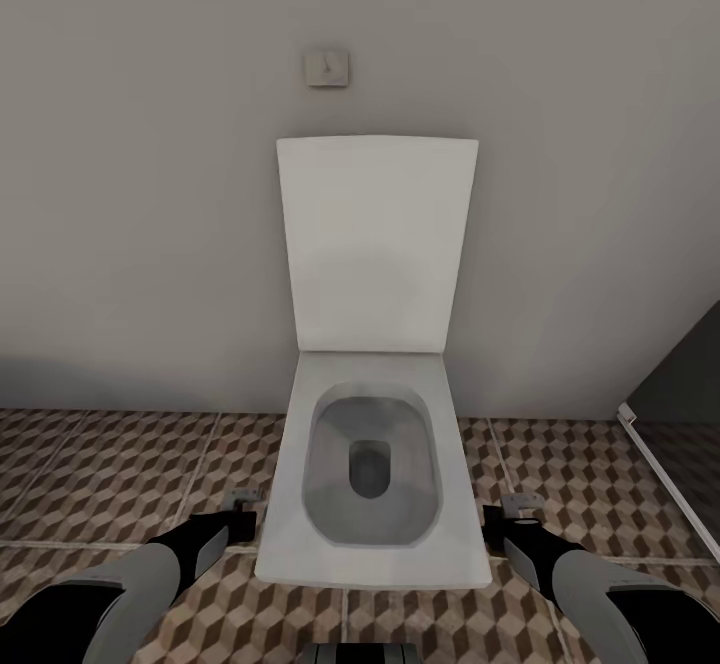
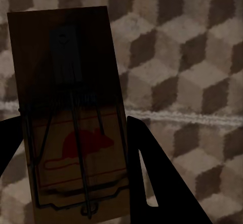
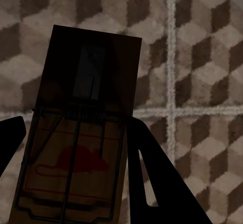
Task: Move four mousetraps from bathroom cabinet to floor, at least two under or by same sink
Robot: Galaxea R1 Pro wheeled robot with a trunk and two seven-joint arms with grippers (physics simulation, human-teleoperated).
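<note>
Each wrist view has one mousetrap held over the cube-patterned bathroom floor (image 1: 110,464). In the left wrist view, a brown wooden mousetrap (image 2: 71,113) with a red mouse print sits between the dark fingers (image 2: 162,183) of my left gripper (image 2: 71,178), which is shut on it. In the right wrist view, my right gripper (image 3: 76,178) is shut on a second mousetrap (image 3: 83,128). In the head view the left gripper (image 1: 240,512) hangs low at the toilet's left side and the right gripper (image 1: 512,519) at its right side. The cabinet and the sink are out of view.
A white toilet (image 1: 290,544) with its lid raised stands straight ahead against a grey wall, between my two arms. A small square plate (image 1: 326,67) is on the wall above it. At the right are a dark panel (image 1: 690,374) and a white rail (image 1: 665,474) on the floor.
</note>
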